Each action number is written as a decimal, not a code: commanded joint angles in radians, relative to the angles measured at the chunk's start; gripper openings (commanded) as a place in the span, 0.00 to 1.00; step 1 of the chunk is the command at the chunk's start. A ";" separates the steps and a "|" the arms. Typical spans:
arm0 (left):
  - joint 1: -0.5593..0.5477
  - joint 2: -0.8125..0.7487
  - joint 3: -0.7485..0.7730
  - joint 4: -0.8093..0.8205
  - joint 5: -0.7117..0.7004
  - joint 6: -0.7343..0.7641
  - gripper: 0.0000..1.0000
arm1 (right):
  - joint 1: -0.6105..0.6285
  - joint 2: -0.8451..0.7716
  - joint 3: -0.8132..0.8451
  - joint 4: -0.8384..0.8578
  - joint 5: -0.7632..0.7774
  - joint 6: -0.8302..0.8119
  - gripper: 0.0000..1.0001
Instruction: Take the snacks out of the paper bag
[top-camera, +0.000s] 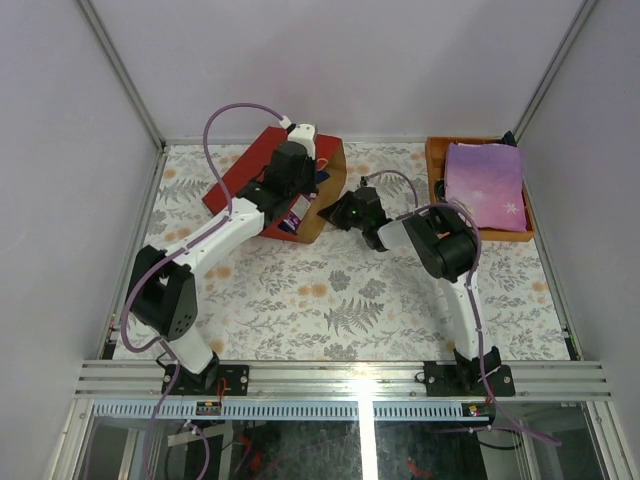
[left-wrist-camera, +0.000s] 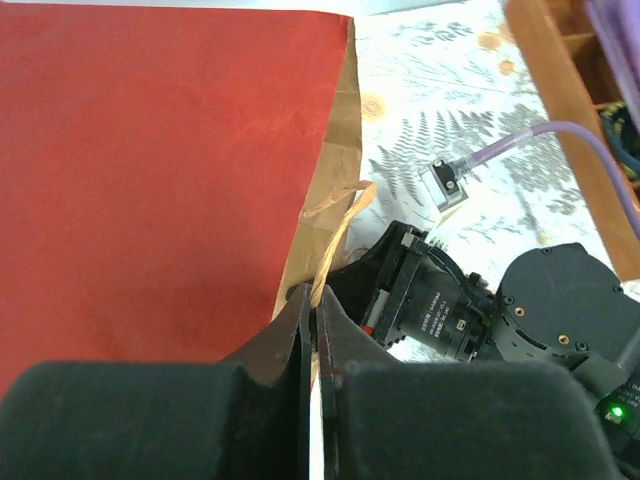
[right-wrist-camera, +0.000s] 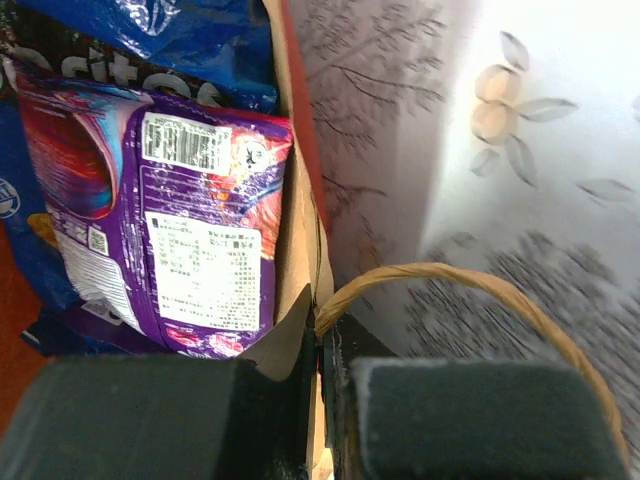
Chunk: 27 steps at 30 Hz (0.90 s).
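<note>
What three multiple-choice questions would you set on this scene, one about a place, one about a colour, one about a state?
1. Where is the purple packet?
A. on the tray
B. inside the bag
C. on the bare table

2. What colour is the bag's outside?
A. red
B. green
C. white

3. How is the right gripper?
A. open over the tray
B. shut on the bag's rim
C. shut on nothing

Answers:
1. B, since the right wrist view shows the packet lying within the bag's walls.
2. A, since the left wrist view shows a red outer face.
3. B, since it pinches the kraft edge beside the handle.
</note>
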 joint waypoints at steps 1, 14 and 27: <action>0.050 -0.034 -0.016 0.020 -0.106 0.026 0.00 | 0.055 0.066 0.161 0.016 0.007 0.021 0.00; 0.249 -0.098 -0.063 -0.008 0.005 0.086 0.00 | 0.156 0.270 0.514 -0.081 -0.003 0.081 0.00; 0.257 -0.132 -0.128 0.026 0.058 0.062 0.00 | 0.122 -0.164 -0.089 0.032 0.132 -0.078 0.70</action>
